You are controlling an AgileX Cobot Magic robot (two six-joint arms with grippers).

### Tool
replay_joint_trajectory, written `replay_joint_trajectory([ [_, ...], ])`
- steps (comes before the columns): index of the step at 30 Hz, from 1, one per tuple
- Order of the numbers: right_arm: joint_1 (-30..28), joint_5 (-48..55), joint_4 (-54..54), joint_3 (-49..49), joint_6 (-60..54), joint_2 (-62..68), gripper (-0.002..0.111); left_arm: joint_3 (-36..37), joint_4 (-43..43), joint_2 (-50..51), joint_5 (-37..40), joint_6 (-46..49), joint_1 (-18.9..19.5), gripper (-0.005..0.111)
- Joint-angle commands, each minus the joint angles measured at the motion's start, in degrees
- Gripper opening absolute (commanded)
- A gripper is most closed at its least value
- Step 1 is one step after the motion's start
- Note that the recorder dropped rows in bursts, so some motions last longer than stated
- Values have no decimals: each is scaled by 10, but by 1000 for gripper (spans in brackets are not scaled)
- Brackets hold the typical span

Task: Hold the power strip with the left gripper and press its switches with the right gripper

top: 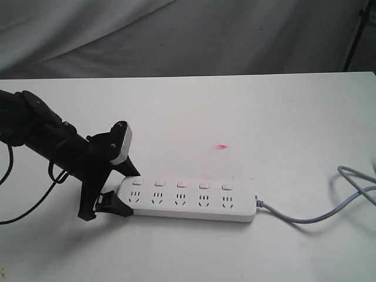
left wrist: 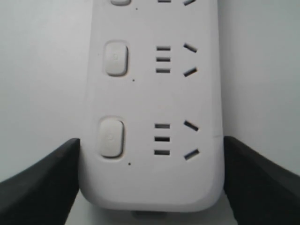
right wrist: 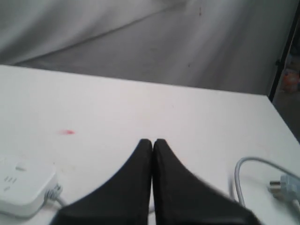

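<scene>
Strip (top: 188, 202) end pinched between left gripper (top: 126, 191) fingers (left wrist: 42, 192), steadied for pressing. Right gripper (right wrist: 153, 143) fingers pressed together as poker; switches (top: 181, 184) unreached.

surface: flat white matte tabletop (top: 235, 106), near to far | far: wrinkled grey fabric backdrop (top: 176, 35) draped behind it | far right: slim black slanted pole (top: 356, 42) | light: soft, even

Slim black arm (top: 41, 132), thin black cables (top: 7, 167), black two-fingered left hand (top: 130, 192), white-grey block (top: 122, 144)
</scene>
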Motion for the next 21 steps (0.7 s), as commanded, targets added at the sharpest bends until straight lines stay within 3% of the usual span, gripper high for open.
replay_joint_trajectory([
  [1, 2, -115, -1, 2, -4, -3, 0, -2, 2, 2, 4, -2, -3, 6],
  [11, 2, -369, -1, 2, -4, -3, 0, -2, 2, 2, 4, -2, -3, 6],
  [21, 2, -395, -1, 2, 13, -3, 0, -2, 2, 2, 4, -2, -3, 6],
])
